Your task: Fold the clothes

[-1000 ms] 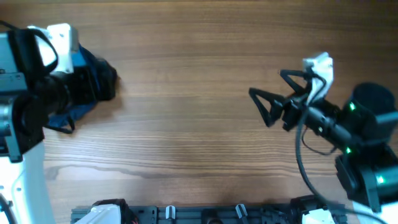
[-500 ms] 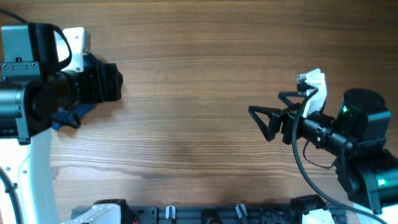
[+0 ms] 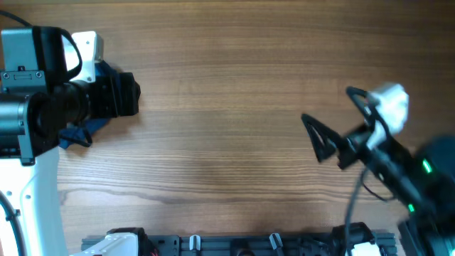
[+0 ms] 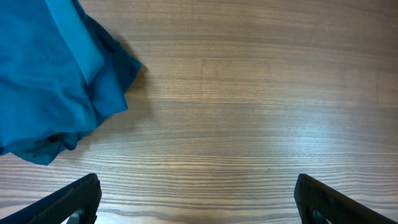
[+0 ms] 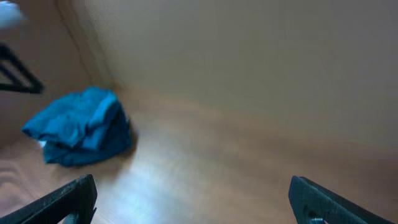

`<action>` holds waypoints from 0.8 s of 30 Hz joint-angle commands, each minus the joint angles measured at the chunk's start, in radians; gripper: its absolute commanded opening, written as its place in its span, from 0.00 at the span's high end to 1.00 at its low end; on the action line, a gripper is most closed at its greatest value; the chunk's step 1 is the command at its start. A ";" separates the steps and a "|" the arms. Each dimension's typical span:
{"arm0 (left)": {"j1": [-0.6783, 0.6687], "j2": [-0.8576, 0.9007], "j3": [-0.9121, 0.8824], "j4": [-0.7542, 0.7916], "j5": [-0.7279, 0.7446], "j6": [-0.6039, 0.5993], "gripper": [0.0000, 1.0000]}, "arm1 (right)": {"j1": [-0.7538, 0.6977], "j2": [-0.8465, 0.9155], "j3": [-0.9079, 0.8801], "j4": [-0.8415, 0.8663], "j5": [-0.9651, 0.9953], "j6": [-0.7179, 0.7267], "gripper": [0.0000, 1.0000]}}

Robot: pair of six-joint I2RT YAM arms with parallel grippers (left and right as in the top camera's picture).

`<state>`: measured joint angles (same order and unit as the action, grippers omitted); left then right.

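Left wrist view: found blue polo shirt (image 4: 50, 81) crumpled, unfolded, at left end of table (image 4: 261, 93). Found left gripper (image 4: 199, 199) and right gripper (image 5: 193, 196) spread wide, empty. Judged folding not begun; flattening and every fold outstanding.

The right claw (image 3: 325, 104) has drawn back toward its own base, off the middle of the bench (image 3: 213, 107). It has also turned, so the white wrist camera (image 3: 391, 107) behind it now sits further out. Its arm has slid partly out of the overhead view. The left claw (image 4: 198, 182) is keeping still above the polo shirt (image 3: 73, 134).
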<state>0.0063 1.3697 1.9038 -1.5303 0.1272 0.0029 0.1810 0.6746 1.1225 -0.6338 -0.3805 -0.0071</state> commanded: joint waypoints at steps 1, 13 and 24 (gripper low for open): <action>-0.006 -0.006 -0.002 -0.001 -0.006 0.016 0.00 | 0.005 -0.136 -0.070 0.010 0.031 -0.158 0.00; -0.006 -0.006 -0.002 -0.001 -0.006 0.016 0.00 | 0.005 -0.529 -0.629 0.217 0.048 -0.118 0.00; -0.006 -0.006 -0.002 -0.001 -0.006 0.016 0.00 | 0.005 -0.671 -0.938 0.390 0.044 -0.035 0.00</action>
<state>0.0063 1.3697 1.9038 -1.5307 0.1272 0.0029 0.1810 0.0216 0.2245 -0.2520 -0.3458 -0.0677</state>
